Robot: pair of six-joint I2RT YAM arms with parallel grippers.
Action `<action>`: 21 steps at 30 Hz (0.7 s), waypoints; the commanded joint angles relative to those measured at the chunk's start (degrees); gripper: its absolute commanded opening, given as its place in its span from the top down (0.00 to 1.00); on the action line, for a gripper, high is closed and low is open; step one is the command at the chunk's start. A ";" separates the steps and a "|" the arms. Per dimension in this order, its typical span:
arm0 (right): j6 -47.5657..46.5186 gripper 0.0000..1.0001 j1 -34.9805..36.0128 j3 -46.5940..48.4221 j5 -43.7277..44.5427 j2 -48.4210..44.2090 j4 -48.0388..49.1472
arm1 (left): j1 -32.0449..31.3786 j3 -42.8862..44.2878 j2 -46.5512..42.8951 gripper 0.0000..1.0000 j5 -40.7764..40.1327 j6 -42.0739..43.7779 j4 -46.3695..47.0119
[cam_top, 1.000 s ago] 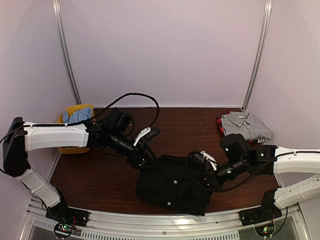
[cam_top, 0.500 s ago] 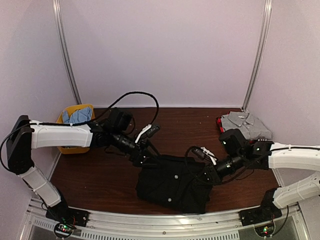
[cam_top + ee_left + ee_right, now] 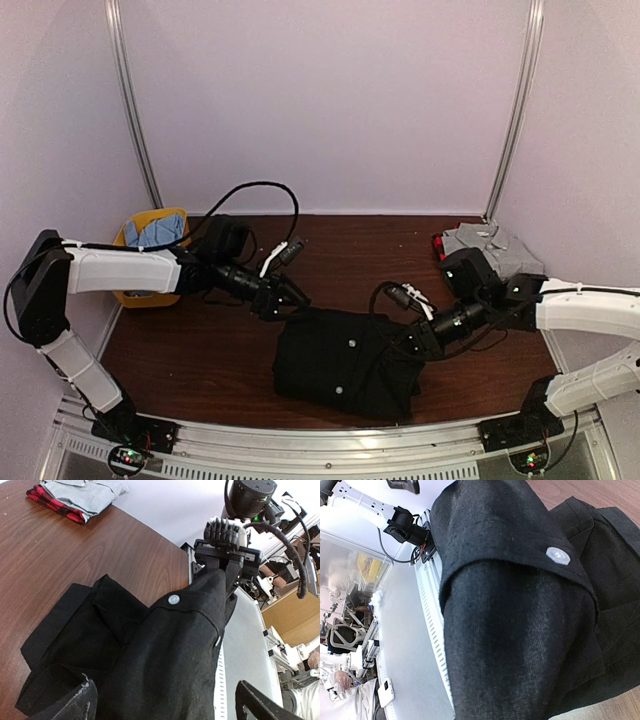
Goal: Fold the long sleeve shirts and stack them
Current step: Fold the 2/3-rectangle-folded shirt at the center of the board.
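The black shirt (image 3: 340, 365) lies partly folded at the near middle of the table, with white buttons showing. My left gripper (image 3: 288, 298) is at its far left corner. In the left wrist view its jaws stand wide open (image 3: 167, 700) with black cloth (image 3: 165, 650) lying between them. My right gripper (image 3: 412, 340) is at the shirt's right side. The left wrist view shows it (image 3: 226, 572) shut on a raised fold of the black shirt. In the right wrist view the black cloth (image 3: 510, 630) hides its jaws. The grey shirt (image 3: 492, 246) lies folded at the back right.
The grey shirt (image 3: 85, 492) rests on a red plaid garment (image 3: 55, 502). A yellow basket (image 3: 128, 238) holding blue cloth (image 3: 155, 232) stands at the back left. The table's near edge with a metal rail (image 3: 330, 445) runs just past the black shirt.
My left gripper has drawn back from the shirt's far left edge. My right gripper has moved away from the near edge with the fold. The black shirt lies flatter.
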 commanded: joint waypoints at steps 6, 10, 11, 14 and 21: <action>-2.13 1.00 -1.13 2.07 -1.28 0.27 -0.11 | -0.03 -5.29 0.48 0.02 1.67 -4.30 5.85; -2.25 1.00 -1.46 2.03 -0.86 -0.04 -0.31 | -0.07 -6.95 1.75 0.09 3.26 -6.99 9.72; -2.20 1.00 -1.54 1.94 -0.85 -0.07 -0.22 | -0.11 -7.62 1.96 0.14 4.00 -8.12 11.02; -2.26 1.00 -1.96 1.53 -0.84 0.00 0.06 | -0.11 -8.98 2.48 0.29 5.00 -10.49 14.48; -2.00 1.00 -2.65 0.50 -0.85 1.11 1.27 | -0.11 -10.03 0.24 0.61 5.92 -14.32 21.72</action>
